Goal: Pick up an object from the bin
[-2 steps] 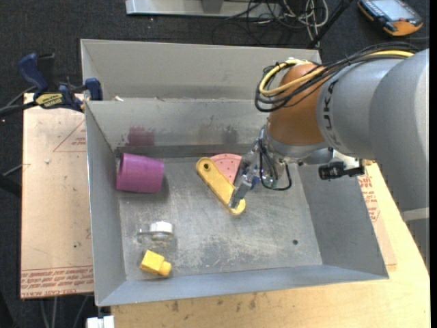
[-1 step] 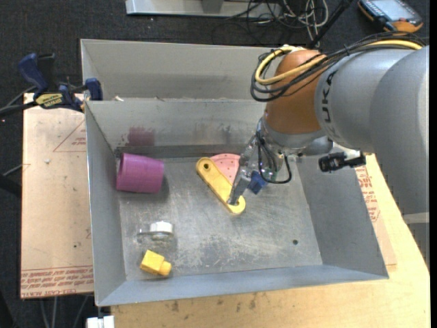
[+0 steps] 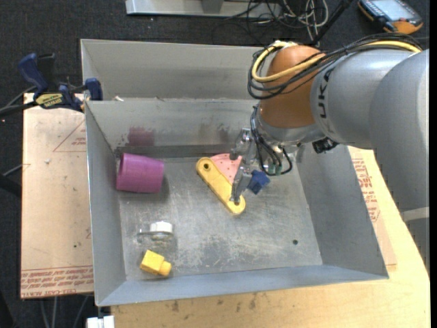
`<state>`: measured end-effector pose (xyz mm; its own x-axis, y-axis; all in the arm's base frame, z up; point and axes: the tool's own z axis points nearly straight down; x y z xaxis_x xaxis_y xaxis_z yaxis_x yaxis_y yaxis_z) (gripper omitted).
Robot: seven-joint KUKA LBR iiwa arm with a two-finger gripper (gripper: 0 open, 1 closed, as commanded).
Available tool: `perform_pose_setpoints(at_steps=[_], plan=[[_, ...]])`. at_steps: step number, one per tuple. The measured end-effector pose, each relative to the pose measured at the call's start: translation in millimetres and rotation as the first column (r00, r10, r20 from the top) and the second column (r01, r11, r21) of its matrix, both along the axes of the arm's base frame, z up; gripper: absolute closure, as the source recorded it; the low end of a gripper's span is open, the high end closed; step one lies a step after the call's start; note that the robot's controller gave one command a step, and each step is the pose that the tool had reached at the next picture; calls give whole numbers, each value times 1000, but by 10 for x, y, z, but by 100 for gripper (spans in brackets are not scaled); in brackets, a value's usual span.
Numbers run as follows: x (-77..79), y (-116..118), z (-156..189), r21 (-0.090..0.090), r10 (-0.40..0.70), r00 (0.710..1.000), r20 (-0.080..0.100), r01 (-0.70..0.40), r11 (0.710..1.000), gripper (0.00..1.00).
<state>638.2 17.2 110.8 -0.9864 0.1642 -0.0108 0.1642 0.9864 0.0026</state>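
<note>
Reaching in from the right: one grey arm (image 3: 372, 91), its wrist under an orange cover (image 3: 290, 91) looped with yellow and black cables (image 3: 268, 55). The wrist is bent steeply downward above the middle of the grey metal bin (image 3: 205, 70).

Item 1. Gripper (image 3: 238, 188), pointing down, its tip low at the bin floor and on or just above the near end of the long yellow piece. Whether its jaws stand open or closed cannot be told from here.

Item 2. Long yellow piece (image 3: 216, 178), flat with rounded ends, lying on a slant at mid-floor from far left to near right.

Item 3. Pink flat piece (image 3: 224, 162), roughly triangular, touching the yellow piece on its far side, just left of the gripper.

Item 4. Small blue bit (image 3: 257, 182), just right of the gripper; loose thing or gripper part, I cannot tell.

Item 5. Purple cup (image 3: 140, 173), on its side near the left wall, well apart from the gripper.

Item 6. Small clear thing (image 3: 158, 231), near left.

Item 7. Small yellow block (image 3: 155, 264), just nearer than the clear thing, close to the near left corner.
</note>
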Motion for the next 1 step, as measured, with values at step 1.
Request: perform_pose_setpoints(at_steps=[1], plan=[[12,-13,-223,3,-247,969,-8,247,969,0]])
